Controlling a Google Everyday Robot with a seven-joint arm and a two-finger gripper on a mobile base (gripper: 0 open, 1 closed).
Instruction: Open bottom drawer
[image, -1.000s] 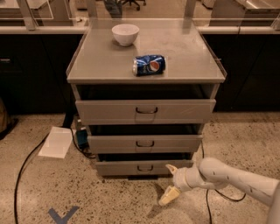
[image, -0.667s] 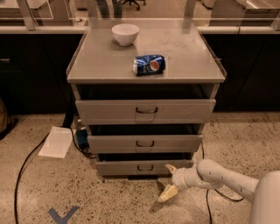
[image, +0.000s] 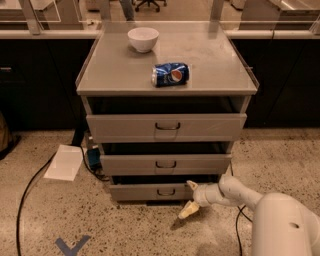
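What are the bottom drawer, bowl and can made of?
The bottom drawer looks like matte grey painted metal: flat, thin-edged front. The bowl seems glazed ceramic, maybe plastic: smooth white sheen. The can is likely aluminium, printed glossy blue. The gripper, low beside the drawer's right end, looks cream plastic.

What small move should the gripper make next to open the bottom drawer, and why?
Probably slide left toward the handle. The gripper hangs open at the right end of the bottom drawer, beside the handle and not around it, so it cannot pull yet.
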